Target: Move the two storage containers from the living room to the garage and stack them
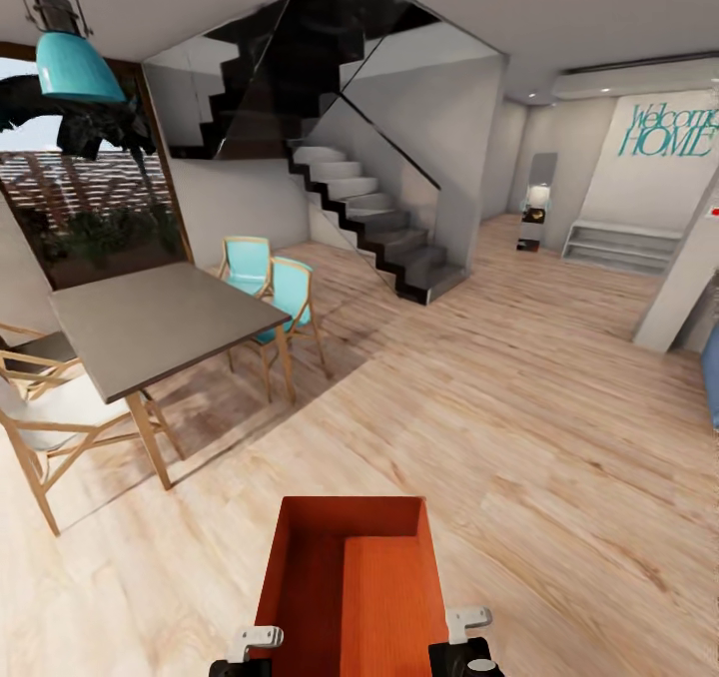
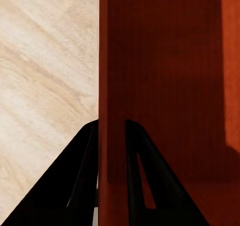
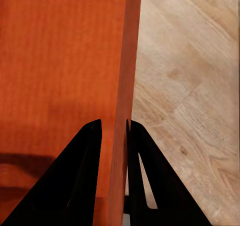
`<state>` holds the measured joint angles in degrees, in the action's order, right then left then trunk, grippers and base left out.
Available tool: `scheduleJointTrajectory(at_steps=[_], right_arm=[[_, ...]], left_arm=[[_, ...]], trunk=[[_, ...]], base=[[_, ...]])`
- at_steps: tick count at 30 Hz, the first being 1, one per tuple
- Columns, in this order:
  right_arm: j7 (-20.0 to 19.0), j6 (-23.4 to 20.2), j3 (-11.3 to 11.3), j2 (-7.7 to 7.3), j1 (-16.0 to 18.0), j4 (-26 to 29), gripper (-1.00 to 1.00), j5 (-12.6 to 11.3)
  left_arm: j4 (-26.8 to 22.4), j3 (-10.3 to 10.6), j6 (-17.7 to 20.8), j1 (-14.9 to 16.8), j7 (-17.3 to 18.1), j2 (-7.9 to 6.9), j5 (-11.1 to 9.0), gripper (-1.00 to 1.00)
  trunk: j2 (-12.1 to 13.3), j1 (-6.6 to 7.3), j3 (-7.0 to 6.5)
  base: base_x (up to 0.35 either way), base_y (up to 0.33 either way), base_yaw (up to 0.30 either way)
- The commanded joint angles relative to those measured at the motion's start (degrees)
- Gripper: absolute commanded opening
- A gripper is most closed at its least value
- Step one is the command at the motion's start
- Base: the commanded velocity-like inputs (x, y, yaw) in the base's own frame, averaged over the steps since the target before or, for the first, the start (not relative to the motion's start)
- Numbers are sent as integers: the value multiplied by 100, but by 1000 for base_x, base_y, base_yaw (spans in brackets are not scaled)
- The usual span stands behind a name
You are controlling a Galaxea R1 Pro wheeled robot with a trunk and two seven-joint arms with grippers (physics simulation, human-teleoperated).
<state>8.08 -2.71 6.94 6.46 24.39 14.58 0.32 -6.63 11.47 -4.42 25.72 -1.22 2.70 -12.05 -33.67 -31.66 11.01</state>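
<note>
- Plainly, the left gripper (image 2: 111,131) had its two dark fingers (image 2: 80,176) closed on one side wall of the orange-red storage container (image 1: 350,582), one finger outside the wall and one inside.
- The right gripper (image 3: 114,131) pinched the opposite wall in the same way, its fingers (image 3: 82,171) closed on the thin upright edge.
- In the head view the container sat low and central, held between both grippers above the light wood plank floor (image 1: 519,407), its open top facing up and its ribbed bottom partly lit, partly in shadow.
- Its near end was cut off by the picture's lower edge, and little of the arms could be made out there.
- Whether a second bin nested inside could not be told.
- Ahead stood a grey dining table (image 1: 150,323) with turquoise chairs (image 1: 285,298), a staircase (image 1: 374,223) and a "Welcome HOME" wall sign (image 1: 669,130).
</note>
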Motion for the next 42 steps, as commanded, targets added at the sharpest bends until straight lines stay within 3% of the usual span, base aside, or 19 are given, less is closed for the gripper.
scheduleJointTrajectory(at_steps=[1,16,31,42], right_arm=[[-8,-24,106,4,4,28,-100,-24],[-8,-20,114,4,4,28,-100,-16],[-8,-19,107,4,4,28,-100,-6],[-8,-20,106,4,4,27,-100,-6]], left_arm=[[21,180,-15,3,24,3,-79,-100],[21,180,-23,3,22,4,-78,-100],[21,182,-23,3,26,3,-78,-100],[21,188,-23,3,23,4,-78,-100]], trunk=[[-7,-5,9],[-7,-5,9],[-7,-5,9],[-7,-5,9]], base=[[339,0,-213],[342,0,-261],[342,0,-35],[342,0,-219]])
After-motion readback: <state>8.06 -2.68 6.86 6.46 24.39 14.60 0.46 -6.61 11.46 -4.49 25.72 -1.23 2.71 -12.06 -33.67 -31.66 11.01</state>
